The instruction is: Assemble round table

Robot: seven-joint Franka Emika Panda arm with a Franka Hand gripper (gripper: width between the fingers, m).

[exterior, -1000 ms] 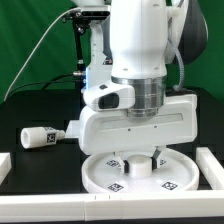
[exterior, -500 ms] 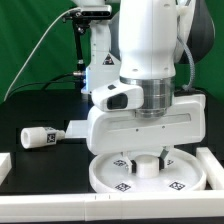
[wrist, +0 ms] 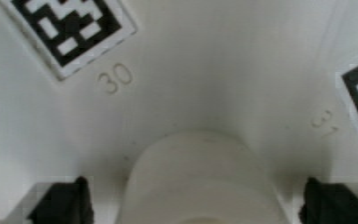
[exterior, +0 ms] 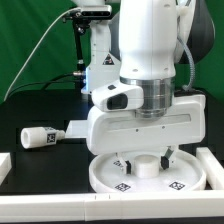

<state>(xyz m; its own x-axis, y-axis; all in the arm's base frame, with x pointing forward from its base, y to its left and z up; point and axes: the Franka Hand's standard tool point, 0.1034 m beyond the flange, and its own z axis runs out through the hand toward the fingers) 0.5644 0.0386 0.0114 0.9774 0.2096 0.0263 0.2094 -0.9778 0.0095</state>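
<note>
Before a green backdrop, on a black tabletop (exterior: 45,160), the round disc (exterior: 100,178) lies beneath the gripper (exterior: 146,158). The disc's hub (exterior: 146,168) stands upright, between the fingers (exterior: 127,160).

In the wrist view the fingers (wrist: 60,200) stand spread and released, with a gap on either side of the hub. The tagged face of the round disc (wrist: 211,70) lies beyond them.

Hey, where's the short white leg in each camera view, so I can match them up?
Exterior view: the leg lies on its side at the left, away from the disc.
Wrist view: the leg is out of view; the disc's hub sits between the two dark fingers, touching neither.
Shared landmark: the tagged disc.
</note>
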